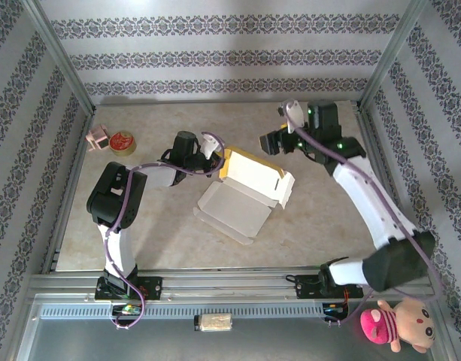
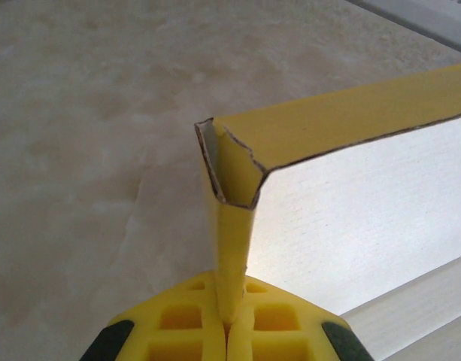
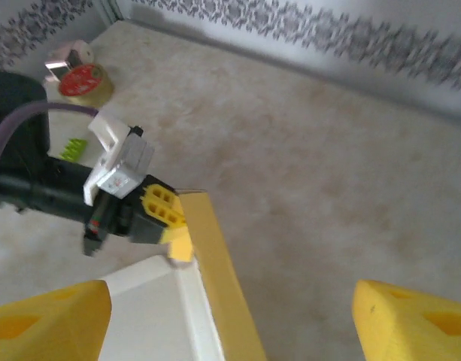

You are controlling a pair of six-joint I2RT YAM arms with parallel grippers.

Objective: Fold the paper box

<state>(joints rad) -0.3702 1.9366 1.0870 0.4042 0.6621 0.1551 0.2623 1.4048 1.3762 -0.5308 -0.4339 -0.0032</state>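
Paper box (image 1: 249, 188) at frame centre, long axis running upper left to lower right; left gripper (image 1: 217, 156) pinches its upper-left yellow edge; right gripper (image 1: 269, 141) spread wide, near its upper edge

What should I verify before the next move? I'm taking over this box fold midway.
1. Left gripper shut on the paper box's yellow flap: ok.
2. Right gripper open, holding nothing: ok.
3. Right fingers clear of the box wall: ok.
4. Flap corner intact: not ok, its edge is ragged.
5. Box closed: not ok, white inside faces up.
6. Stray red tin apart from the box: ok.
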